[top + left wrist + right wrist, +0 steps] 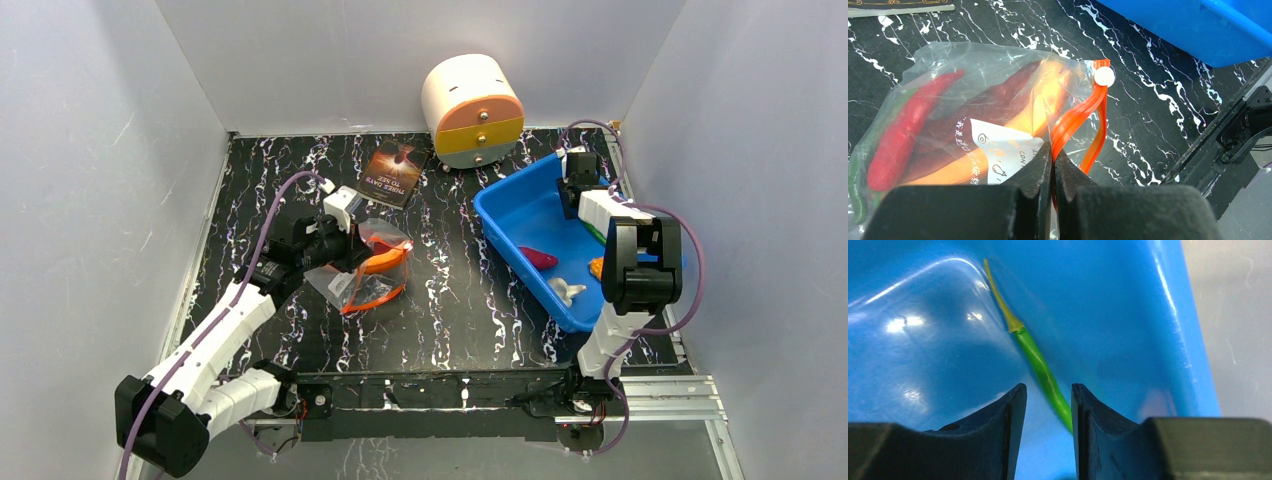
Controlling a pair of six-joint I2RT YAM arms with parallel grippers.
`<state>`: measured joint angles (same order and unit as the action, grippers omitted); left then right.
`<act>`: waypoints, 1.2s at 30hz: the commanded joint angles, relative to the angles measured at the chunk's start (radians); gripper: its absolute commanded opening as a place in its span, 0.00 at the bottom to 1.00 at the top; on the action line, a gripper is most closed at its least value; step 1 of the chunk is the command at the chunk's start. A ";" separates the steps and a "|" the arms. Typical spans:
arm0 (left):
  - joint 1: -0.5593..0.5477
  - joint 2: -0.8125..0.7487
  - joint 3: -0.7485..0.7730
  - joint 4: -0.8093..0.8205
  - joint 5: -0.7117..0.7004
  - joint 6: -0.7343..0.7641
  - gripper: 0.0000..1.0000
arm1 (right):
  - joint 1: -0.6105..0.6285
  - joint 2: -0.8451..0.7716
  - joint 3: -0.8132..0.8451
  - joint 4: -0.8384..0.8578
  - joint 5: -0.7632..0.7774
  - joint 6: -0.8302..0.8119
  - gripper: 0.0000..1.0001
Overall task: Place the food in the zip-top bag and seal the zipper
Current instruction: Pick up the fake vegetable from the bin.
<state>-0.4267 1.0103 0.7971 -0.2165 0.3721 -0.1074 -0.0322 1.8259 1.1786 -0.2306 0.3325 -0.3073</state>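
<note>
At centre-left of the overhead view, the left gripper [1053, 152] is clamped tight on the zipper [1079, 116] of the zip-top bag [372, 268], likely to steady the floppy mouth. A red chili [908, 130] and orange and dark pieces lie inside, up-left of the fingers. At right, in the blue bin [512, 212], the right gripper [1048, 388] is narrowly parted, straddling the thin green stick [1035, 357] beside the wall. A magenta piece [540, 258] and a white lump [565, 290] lie lower down.
</note>
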 commanded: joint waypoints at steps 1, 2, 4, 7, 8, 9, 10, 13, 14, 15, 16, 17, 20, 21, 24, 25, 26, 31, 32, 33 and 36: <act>0.003 -0.041 -0.006 0.025 -0.006 0.016 0.00 | -0.024 0.015 0.024 0.067 -0.051 0.007 0.36; 0.003 -0.041 -0.006 0.025 -0.006 0.016 0.00 | -0.030 0.020 0.031 0.063 -0.062 0.007 0.36; 0.003 -0.040 -0.006 0.026 -0.006 0.016 0.00 | -0.038 0.028 0.038 0.055 -0.084 0.013 0.37; 0.003 -0.036 -0.005 0.025 -0.009 0.017 0.00 | -0.045 0.032 0.035 0.062 -0.110 0.022 0.38; 0.003 -0.036 -0.004 0.023 -0.009 0.017 0.00 | -0.047 0.037 0.037 0.060 -0.112 0.022 0.38; 0.003 -0.037 -0.005 0.023 -0.010 0.016 0.00 | -0.049 0.041 0.038 0.059 -0.113 0.021 0.38; 0.003 -0.039 -0.005 0.023 -0.010 0.017 0.00 | -0.051 0.046 0.038 0.059 -0.116 0.022 0.38; 0.003 -0.043 -0.006 0.027 -0.011 0.018 0.00 | -0.057 0.056 0.041 0.061 -0.123 0.027 0.39; 0.003 -0.044 -0.006 0.028 -0.011 0.018 0.00 | -0.058 0.059 0.041 0.062 -0.124 0.027 0.39; 0.003 -0.045 -0.006 0.028 -0.010 0.019 0.00 | -0.061 0.067 0.042 0.062 -0.124 0.028 0.39; 0.003 -0.045 -0.007 0.028 -0.010 0.019 0.00 | -0.066 0.073 0.045 0.061 -0.125 0.031 0.40; 0.003 -0.046 -0.007 0.028 -0.012 0.019 0.00 | -0.070 0.080 0.049 0.059 -0.130 0.034 0.40; 0.003 -0.048 -0.008 0.028 -0.012 0.018 0.00 | -0.083 0.085 0.048 0.062 -0.169 0.049 0.42; 0.003 -0.048 -0.008 0.029 -0.012 0.018 0.00 | -0.087 0.085 0.045 0.065 -0.181 0.055 0.42; 0.003 -0.047 -0.009 0.031 -0.011 0.018 0.00 | -0.091 0.091 0.043 0.059 -0.223 0.061 0.39; 0.003 -0.048 -0.008 0.031 -0.011 0.018 0.00 | -0.091 0.091 0.043 0.055 -0.238 0.063 0.36; 0.004 -0.048 -0.009 0.031 -0.011 0.018 0.00 | -0.092 0.092 0.042 0.052 -0.248 0.067 0.33; 0.003 -0.062 -0.011 0.028 -0.015 0.020 0.00 | -0.092 0.083 0.044 0.028 -0.310 0.085 0.18; 0.003 -0.066 -0.013 0.030 -0.016 0.019 0.00 | -0.092 0.081 0.045 0.023 -0.322 0.090 0.15; 0.003 -0.069 -0.014 0.032 -0.017 0.020 0.00 | -0.092 0.080 0.046 0.018 -0.335 0.093 0.14; 0.004 -0.070 -0.012 0.031 -0.019 0.018 0.00 | -0.091 0.074 0.046 0.002 -0.365 0.099 0.09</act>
<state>-0.4267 0.9733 0.7834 -0.2161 0.3527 -0.1001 -0.1207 1.9068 1.1961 -0.2092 0.0479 -0.2379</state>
